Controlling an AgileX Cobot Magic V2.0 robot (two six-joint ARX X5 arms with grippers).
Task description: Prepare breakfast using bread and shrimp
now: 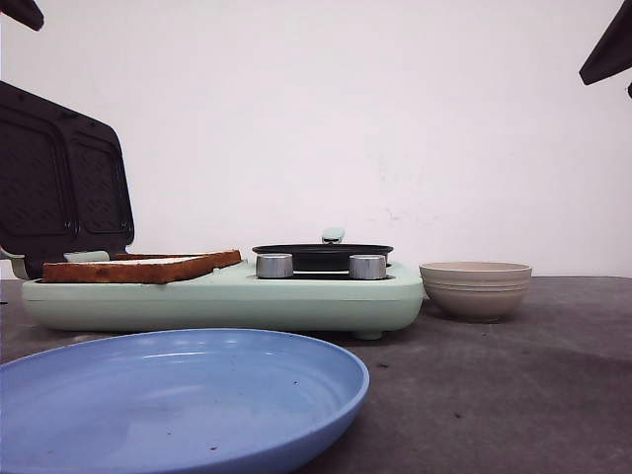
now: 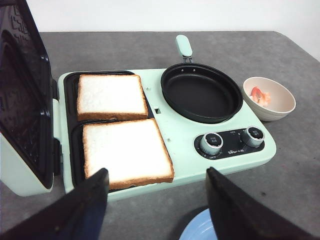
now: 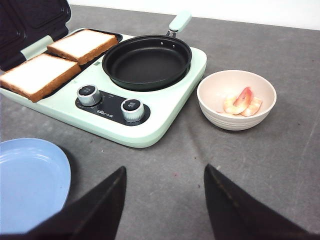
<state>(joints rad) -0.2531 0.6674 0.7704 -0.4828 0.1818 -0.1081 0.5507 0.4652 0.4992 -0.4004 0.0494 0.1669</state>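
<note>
Left gripper: jaws apart, empty. Two square white bread slices on the mint-green breakfast maker's open sandwich plates. Black round pan. Pink-orange shrimp in beige ceramic bowl. Right gripper: jaws apart, empty.

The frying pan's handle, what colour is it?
Pale mint green, matching the cooker body. The frying pan's handle shows best in the left wrist view.

Plain black left gripper and right gripper: chunky wedge-shaped fingers, matte finish, nothing fancy, zero markings visible.
</note>
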